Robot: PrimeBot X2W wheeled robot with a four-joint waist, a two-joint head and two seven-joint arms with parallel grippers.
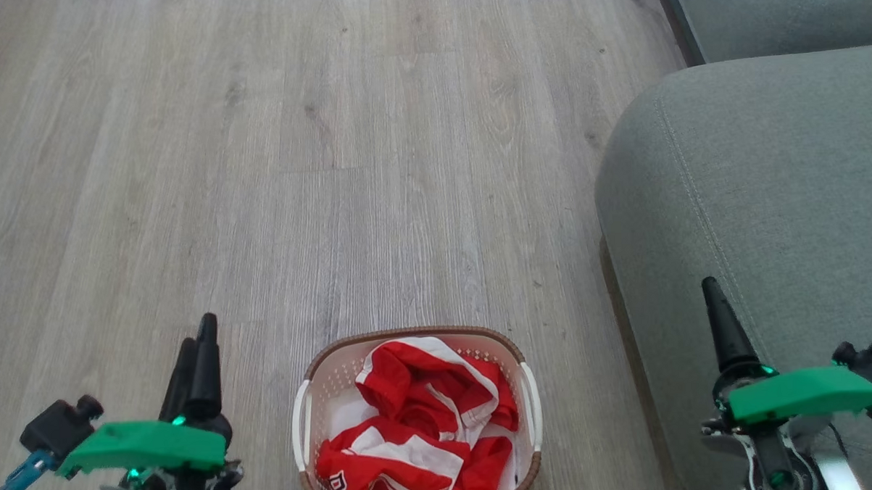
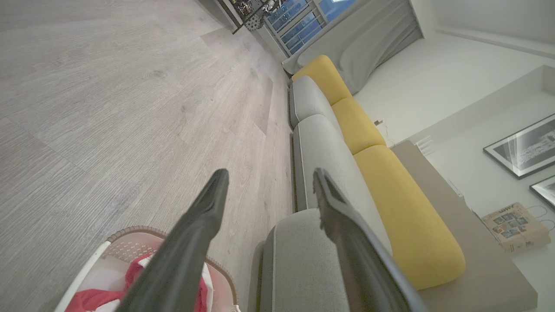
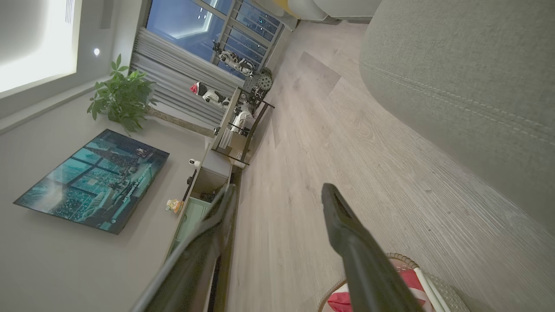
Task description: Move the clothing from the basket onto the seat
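While both pincers hang wide open and empty, left gripper [image 2: 271,175] on one side of the basket [image 1: 410,334] and right gripper [image 3: 279,188] on the seat side, the clothing [image 1: 427,412] lies bunched in the basket between them. Just right of it: the seat [image 1: 768,190], bare. Risks: the slick fabric may slip from a shallow pinch, and tangled jerseys may drag or tip the light basket.

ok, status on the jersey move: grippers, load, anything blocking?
Left gripper open, empty. Right gripper open, empty. Red jerseys heaped in the laundry basket, untouched. No obstruction seen between basket and seat cushion.
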